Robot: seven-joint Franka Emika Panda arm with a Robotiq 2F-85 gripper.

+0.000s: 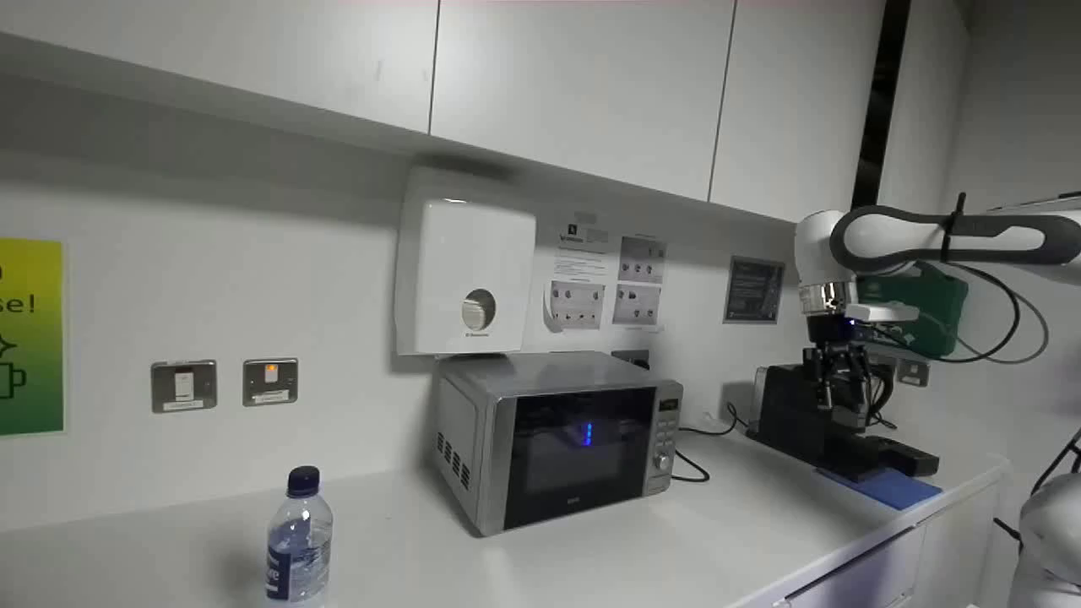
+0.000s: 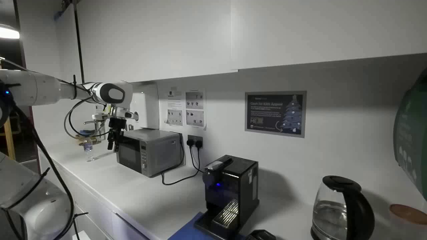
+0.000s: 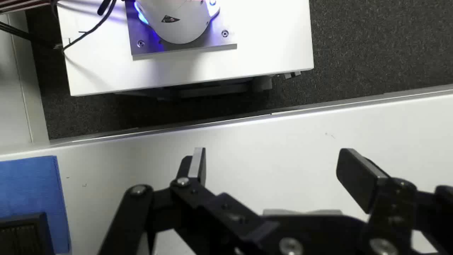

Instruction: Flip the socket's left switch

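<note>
The silver switch plates with label strips show clearly in an exterior view; they are on the wall left of the microwave, and so is the left switch. My gripper (image 1: 844, 397) hangs pointing down above the worktop. In an exterior view (image 2: 113, 143) it overlaps the microwave's front. In the wrist view my gripper (image 3: 271, 161) has its two black fingers wide apart, with nothing between them and the white worktop (image 3: 269, 184) below.
A microwave (image 1: 583, 447), a water bottle (image 1: 300, 540), a coffee machine (image 2: 230, 193) on a blue cloth (image 2: 186, 230) and a kettle (image 2: 343, 213) stand on the worktop. Two silver switch plates (image 1: 184, 386) (image 1: 270, 382) and a dark plate with plugs (image 2: 195, 141) are on the wall. Cupboards hang above.
</note>
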